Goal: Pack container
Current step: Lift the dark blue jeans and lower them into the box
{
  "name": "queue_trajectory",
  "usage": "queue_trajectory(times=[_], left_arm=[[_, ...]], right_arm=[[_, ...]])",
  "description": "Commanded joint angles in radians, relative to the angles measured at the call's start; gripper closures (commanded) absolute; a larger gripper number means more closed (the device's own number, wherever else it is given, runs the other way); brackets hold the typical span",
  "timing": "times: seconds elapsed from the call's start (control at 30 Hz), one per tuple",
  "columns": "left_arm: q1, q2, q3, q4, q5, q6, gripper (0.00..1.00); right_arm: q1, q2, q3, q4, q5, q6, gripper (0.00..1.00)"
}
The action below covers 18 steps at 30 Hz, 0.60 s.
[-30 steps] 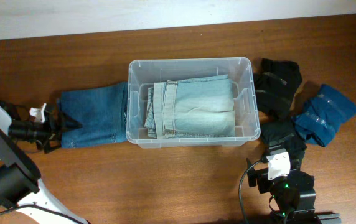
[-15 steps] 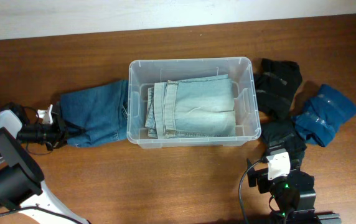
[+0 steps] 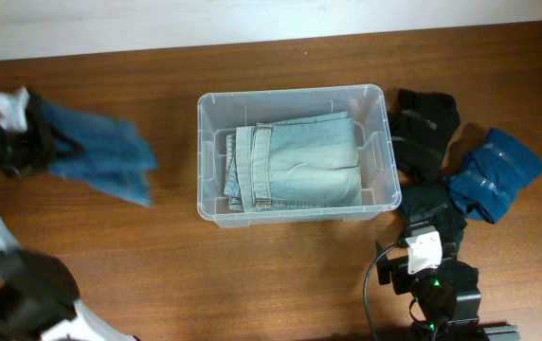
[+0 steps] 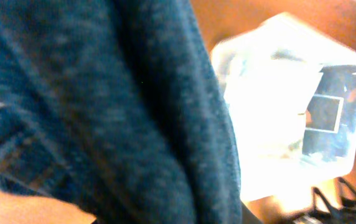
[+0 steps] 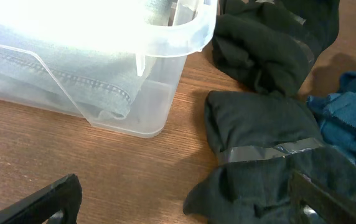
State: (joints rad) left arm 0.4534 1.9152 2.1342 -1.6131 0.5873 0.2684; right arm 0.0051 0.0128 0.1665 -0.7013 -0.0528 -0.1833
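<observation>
The container [image 3: 290,94] is clear plastic, smooth and glossy, shining almost white to my wrist cameras. The folded jeans [image 3: 304,161] inside are pale washed denim with visible stitching. The dark blue jeans [image 4: 103,112] are matt, coarser denim. The table [image 3: 252,275] is brown wood with fine grain and a soft sheen. The black clothes [image 5: 259,124] are matt cloth with a grey, slightly shiny strip.

Brown wooden table [image 3: 280,284], folded pale-blue denim jeans [image 3: 299,161] at its middle, crumpled dark-blue denim jeans [image 3: 100,152] well left of the pale jeans, blurred, heap of black cloth garments [image 3: 423,128] just right of them, bundled teal-blue garment [image 3: 494,172] farther right again, touching the black heap.
</observation>
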Motion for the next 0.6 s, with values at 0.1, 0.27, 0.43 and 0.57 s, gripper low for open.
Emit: queue_trajectory(times=[0.1,0.27,0.43,0.57], left_arm=[[-0.199,-0.187,0.193,0.014,0.109,-0.093,0.99],[-0.375,-0.198,0.192,0.084,0.108,-0.254,1.0],[-0.582,-0.195,0.158,0.212,-0.039,-0.454,0.99],[-0.75,-0.195,0.083,0.312,-0.213,-0.579,0.99]], right_arm=[[-0.006,-0.006,-0.005,0.002,-0.003,0.008,0.02],[-0.006,-0.006,-0.005,0.002,-0.003,0.008,0.02],[-0.006,-0.006,-0.005,0.002,-0.003,0.008,0.02],[-0.006,-0.006,-0.005,0.002,-0.003,0.008,0.02]])
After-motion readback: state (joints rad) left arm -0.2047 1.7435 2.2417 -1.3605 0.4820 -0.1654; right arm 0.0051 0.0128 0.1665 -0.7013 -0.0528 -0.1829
